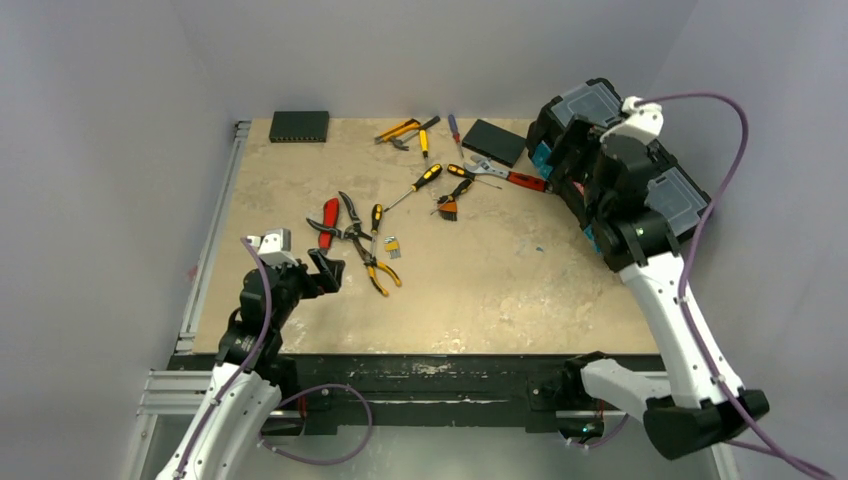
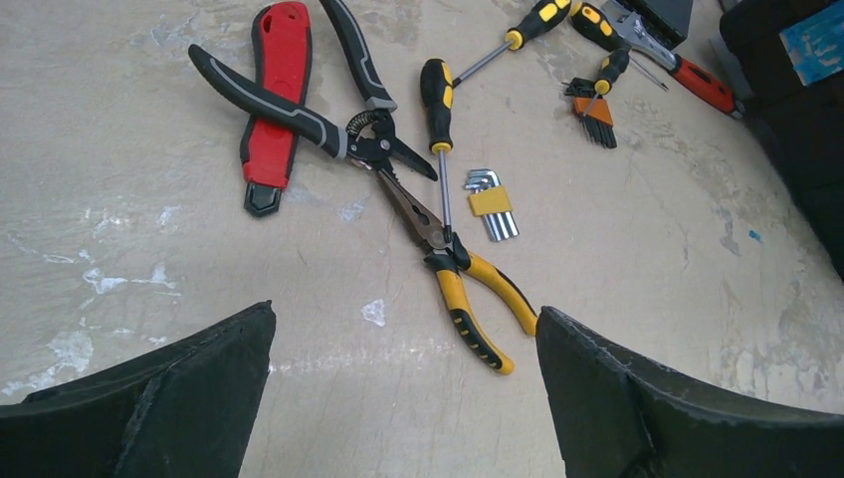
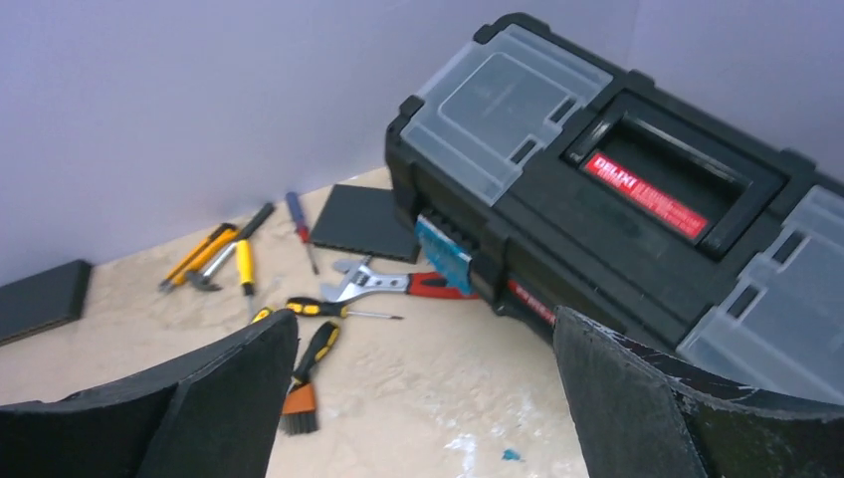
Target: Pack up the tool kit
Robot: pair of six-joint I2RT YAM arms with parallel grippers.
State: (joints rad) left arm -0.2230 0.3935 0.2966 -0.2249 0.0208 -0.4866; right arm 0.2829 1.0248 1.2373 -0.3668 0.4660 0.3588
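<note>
The left gripper [image 2: 403, 319] is hovering, jaws wide apart and empty, near the yellow-handled pliers [image 2: 463, 299] lying on the desk [image 2: 637, 269]: stiff, light, best pinched across the rubbery handles. At the far right the right gripper [image 3: 423, 319], jaws likewise apart, is facing the black toolbox [image 3: 542, 214], which is bulky, rigid and seemingly shut, with clear lids flanking its red-labelled handle [image 3: 652, 194].

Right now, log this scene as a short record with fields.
toolbox: lid down, far right of the table
left pincer: open, empty, low over the table near the yellow pliers
right pincer: open, empty, over the toolbox
by the pliers: red knife, black cutters, screwdriver, hex keys
wrench: on the table beside the toolbox
tools: all loose on the table
</note>
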